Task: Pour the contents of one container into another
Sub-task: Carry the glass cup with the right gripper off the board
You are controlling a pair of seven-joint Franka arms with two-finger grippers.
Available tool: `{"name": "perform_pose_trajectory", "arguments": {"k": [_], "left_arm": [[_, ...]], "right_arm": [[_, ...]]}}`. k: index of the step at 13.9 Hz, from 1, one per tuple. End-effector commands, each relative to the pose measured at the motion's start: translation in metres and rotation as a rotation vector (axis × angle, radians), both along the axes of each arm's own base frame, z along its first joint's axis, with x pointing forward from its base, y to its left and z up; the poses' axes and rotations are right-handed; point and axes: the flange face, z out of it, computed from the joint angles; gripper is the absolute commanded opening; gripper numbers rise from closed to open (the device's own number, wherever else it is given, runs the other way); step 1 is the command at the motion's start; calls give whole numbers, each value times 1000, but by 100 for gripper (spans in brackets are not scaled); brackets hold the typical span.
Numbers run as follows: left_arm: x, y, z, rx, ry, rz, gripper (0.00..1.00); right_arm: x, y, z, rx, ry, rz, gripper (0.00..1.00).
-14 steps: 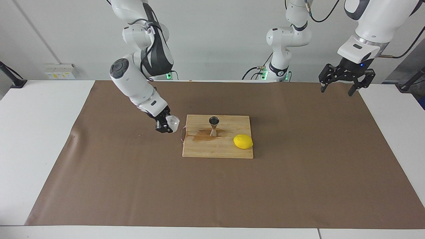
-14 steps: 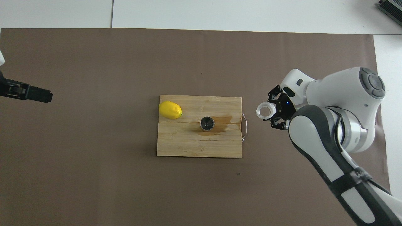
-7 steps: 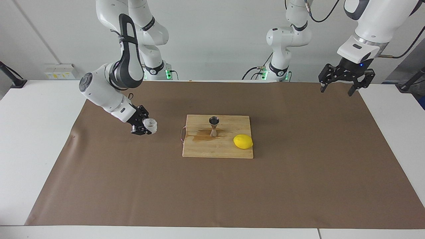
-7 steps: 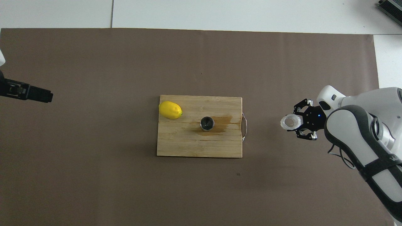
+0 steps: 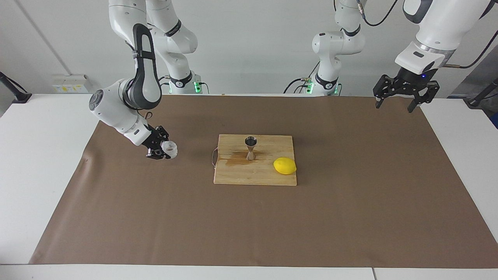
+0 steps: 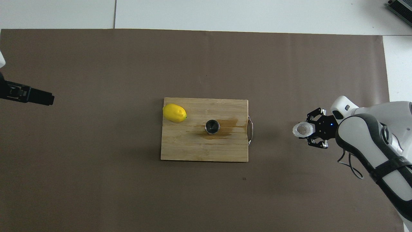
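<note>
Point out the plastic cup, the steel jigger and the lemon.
plastic cup (image 5: 170, 148): facing view, on its open rim.
steel jigger (image 5: 250, 149): facing view, on its narrow waist.
lemon (image 6: 174, 113): overhead view, on the middle of its peel.

Shiny steel jigger (image 5: 250, 147), matt wooden board (image 5: 256, 175), translucent crinkly cup (image 5: 169, 148).

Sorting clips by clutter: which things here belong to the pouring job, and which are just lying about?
Job: translucent cup in the shut right gripper over the brown mat; steel jigger on the cutting board.
Lying about: lemon on the board; left gripper waits open.
</note>
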Motion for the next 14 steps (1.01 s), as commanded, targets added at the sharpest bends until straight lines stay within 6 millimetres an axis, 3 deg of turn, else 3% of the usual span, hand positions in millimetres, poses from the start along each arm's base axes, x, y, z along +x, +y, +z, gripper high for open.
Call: {"name": "perform_pose_trajectory", "arguments": {"k": [1,6,8,10,13,14], "left_arm": [[-1,-2,0,-6,2,-15,100],[-2,-1,0,-6,4,-13,100],[-2,-1,0,-6,2,-15,100],[-2,-1,0,-6,2,-15,100],[-1,0,1,-5,-1,-30,100],[-1,-1,0,-5,-1,-31,100]], "right_arm": [[-1,-12,-13,11,-30,-6,24],[-1,-20,-22,11,-26,-9,31],[-1,-21,-22,6,-31,-11,49],[-1,-19,-22,9,-30,0,83],[-2,-20,-21,11,-29,1,100],[-2,-21,-18,11,-32,1,100]]}}
